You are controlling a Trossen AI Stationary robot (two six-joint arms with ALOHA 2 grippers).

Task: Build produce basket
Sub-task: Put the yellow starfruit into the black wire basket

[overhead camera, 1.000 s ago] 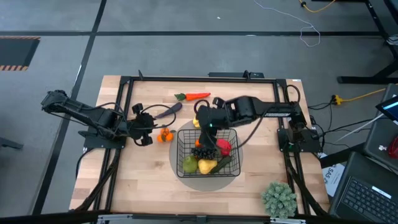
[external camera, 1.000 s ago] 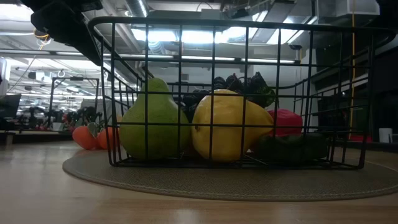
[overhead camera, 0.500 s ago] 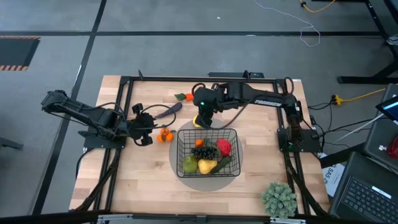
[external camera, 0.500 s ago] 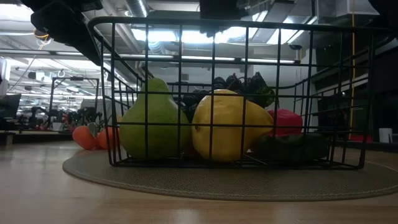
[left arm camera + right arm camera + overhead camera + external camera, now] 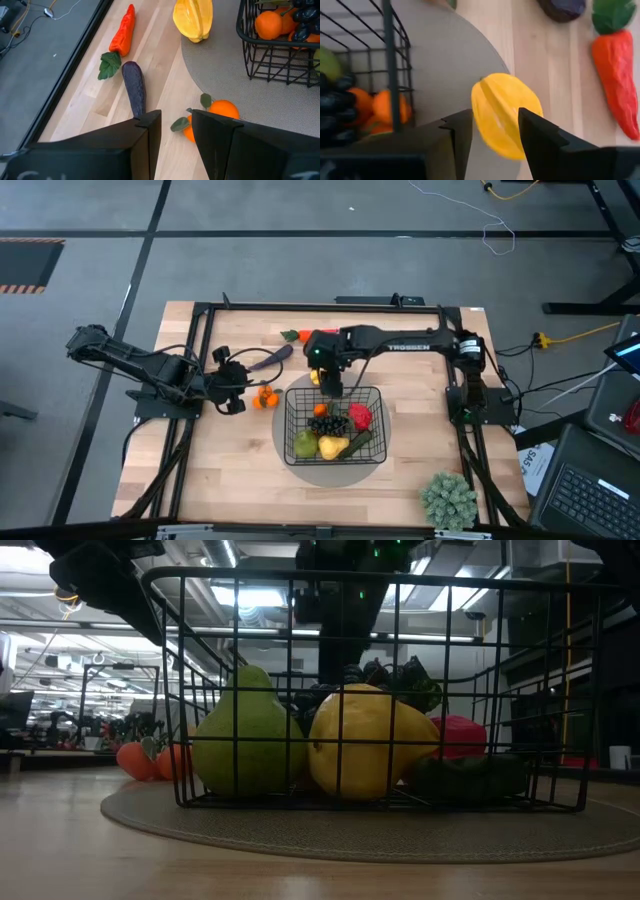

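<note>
yellow fruit [image 5: 506,114] between right jaws, ungripped

Basket [image 5: 372,395] wall beside yellow fruit [image 5: 506,115]

1. My desk [image 5: 230,470] is pale wood planks with a black frame bolted along its edges.
2. A grey round mat [image 5: 282,448] lies on it, carrying the basket [image 5: 337,426].
3. The orange carrot [image 5: 318,334], purple eggplant [image 5: 270,358] and three tangerines [image 5: 265,395] lie on bare wood.
4. A yellow fruit [image 5: 193,19] sits at the mat's edge.
5. A bushy plant [image 5: 448,500] stands at a near corner.
</note>
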